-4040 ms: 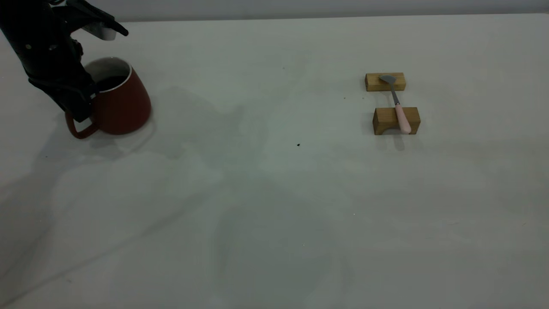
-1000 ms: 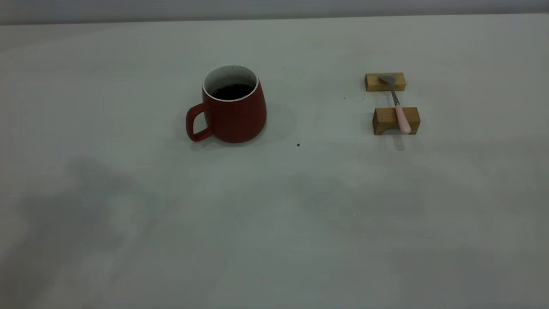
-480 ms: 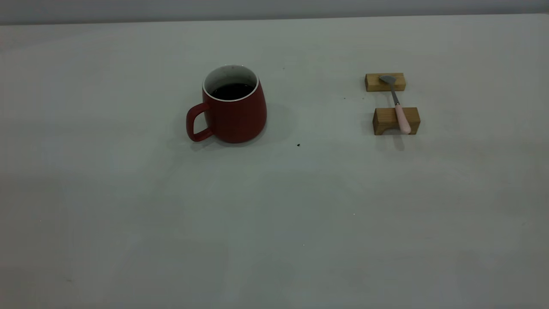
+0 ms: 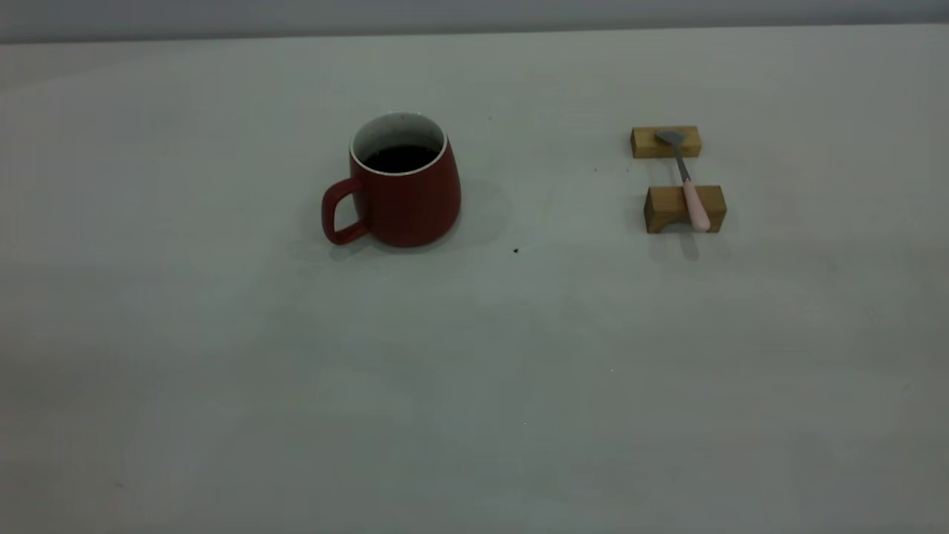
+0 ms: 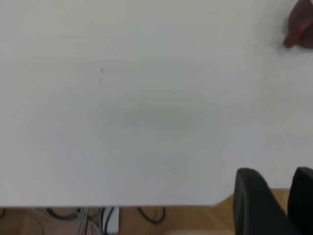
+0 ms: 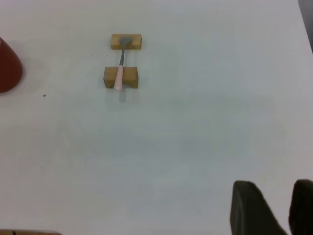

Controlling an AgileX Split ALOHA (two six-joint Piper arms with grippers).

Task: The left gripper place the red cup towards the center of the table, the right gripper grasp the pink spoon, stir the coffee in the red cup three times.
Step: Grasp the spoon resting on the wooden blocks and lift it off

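The red cup [image 4: 404, 194] stands upright on the table [image 4: 474, 356], left of the middle, its handle pointing left. Dark coffee [image 4: 401, 157] fills part of it. Nothing touches the cup. The pink spoon [image 4: 689, 191] lies bridging two wooden blocks at the right, bowl on the far one; it also appears in the right wrist view as the spoon [image 6: 119, 73]. Neither arm appears in the exterior view. My left gripper [image 5: 279, 178] hovers near a table edge, open and empty, with the cup's edge [image 5: 301, 24] far off. My right gripper [image 6: 276, 188] is open, empty, well short of the spoon.
The two tan wooden blocks [image 4: 666, 141] [image 4: 683, 208] carry the spoon. A small dark speck [image 4: 515, 251] lies between cup and blocks. In the left wrist view a table edge [image 5: 122, 204] shows, with floor and cables [image 5: 98, 215] beyond it.
Four seconds ago my left gripper held the cup's handle at the far left; the cup now stands near the middle and that arm has left the exterior view. Nothing on the table moved in the last second.
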